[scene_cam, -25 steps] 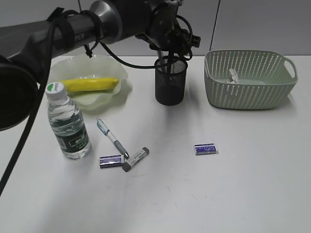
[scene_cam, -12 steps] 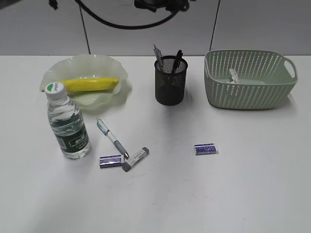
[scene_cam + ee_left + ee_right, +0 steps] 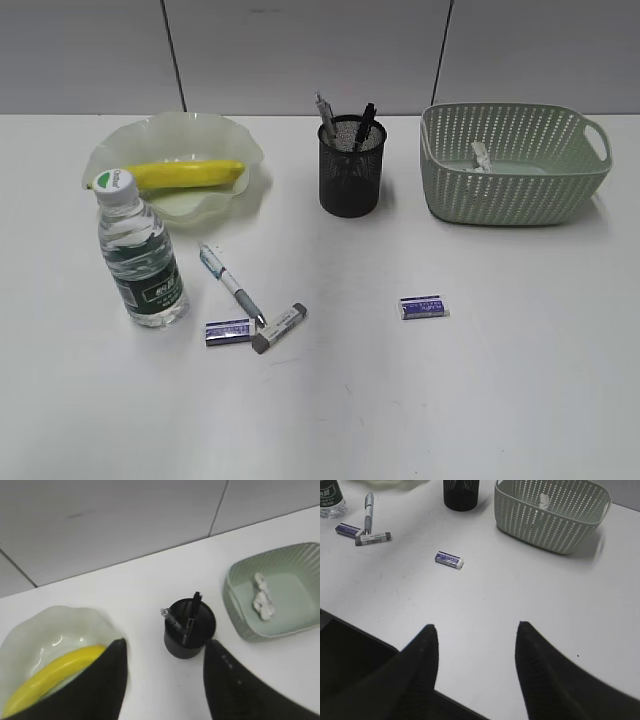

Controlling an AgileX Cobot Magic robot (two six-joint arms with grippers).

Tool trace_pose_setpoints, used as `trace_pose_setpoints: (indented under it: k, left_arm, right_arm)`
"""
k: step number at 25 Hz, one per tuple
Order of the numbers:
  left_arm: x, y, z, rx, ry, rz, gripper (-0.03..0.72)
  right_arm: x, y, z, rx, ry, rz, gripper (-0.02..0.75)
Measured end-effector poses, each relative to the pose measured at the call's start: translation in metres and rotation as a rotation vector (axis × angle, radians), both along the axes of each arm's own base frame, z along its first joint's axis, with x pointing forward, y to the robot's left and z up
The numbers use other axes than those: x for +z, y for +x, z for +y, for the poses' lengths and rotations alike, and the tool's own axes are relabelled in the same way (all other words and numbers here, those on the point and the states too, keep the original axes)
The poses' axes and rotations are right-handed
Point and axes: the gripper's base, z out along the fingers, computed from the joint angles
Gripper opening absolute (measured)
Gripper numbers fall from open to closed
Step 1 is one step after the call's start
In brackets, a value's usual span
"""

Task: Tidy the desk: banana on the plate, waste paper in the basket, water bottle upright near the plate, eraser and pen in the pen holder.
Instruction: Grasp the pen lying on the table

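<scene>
Left gripper [image 3: 165, 680], seen from its wrist camera: both dark fingers spread apart with nothing between them, hanging high above the pen holder [image 3: 351, 167]. Right gripper [image 3: 476, 652], seen from its own wrist camera: fingers likewise spread and empty, above the bare near part of the desk [image 3: 480, 400], well to the front of the pen holder. Neither arm appears in the exterior view.

Pen holder: black mesh cup standing upright at the back centre of the desk, with at least two pens rising from its mouth. To its left, the plate [image 3: 190, 135], with the banana [image 3: 180, 174] lying across it. In front of the plate and left of the pen holder, the water bottle [image 3: 138, 251] stands upright, cap on. To the right of the pen holder, just beside it but apart, the basket [image 3: 515, 163]; the waste paper [image 3: 481, 156] lies inside.

In front of the pen holder and slightly left, a pen [image 3: 231, 284] lies flat on the desk; at its near tip lie a purple-sleeved eraser [image 3: 229, 331] and a grey-sleeved eraser [image 3: 278, 327], close together. In front of the pen holder and slightly right, a second purple-sleeved eraser [image 3: 424, 306] lies alone.
</scene>
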Motion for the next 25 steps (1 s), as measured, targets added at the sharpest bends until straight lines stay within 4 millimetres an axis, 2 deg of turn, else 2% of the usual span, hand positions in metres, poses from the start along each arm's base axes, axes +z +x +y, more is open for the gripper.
trace_pose_setpoints:
  k: [4, 7, 11, 14, 19, 21, 25]
  left_arm:
    - [0.035, -0.035, 0.024, -0.047, -0.056, -0.039, 0.373]
    - [0.044, -0.064, 0.045, -0.069, -0.058, -0.031, 0.373]
    - [0.031, -0.106, 0.080, -0.073, -0.015, 0.024, 0.373]
    - [0.008, -0.140, 0.108, -0.073, 0.026, 0.077, 0.373]
    - [-0.046, -0.199, 0.155, -0.084, 0.051, 0.142, 0.373]
    - [-0.065, -0.227, 0.177, -0.093, 0.014, 0.101, 0.373]
    - [-0.107, -0.263, 0.206, -0.105, -0.032, 0.036, 0.373]
  right_arm:
    - [0.000, 0.000, 0.000, 0.000, 0.000, 0.000, 0.403]
    - [0.000, 0.000, 0.000, 0.000, 0.000, 0.000, 0.403]
    - [0.000, 0.000, 0.000, 0.000, 0.000, 0.000, 0.403]
    - [0.000, 0.000, 0.000, 0.000, 0.000, 0.000, 0.403]
    - [0.000, 0.000, 0.000, 0.000, 0.000, 0.000, 0.403]
    - [0.000, 0.000, 0.000, 0.001, 0.001, 0.000, 0.403]
    - [0.000, 0.000, 0.000, 0.002, 0.002, 0.001, 0.403]
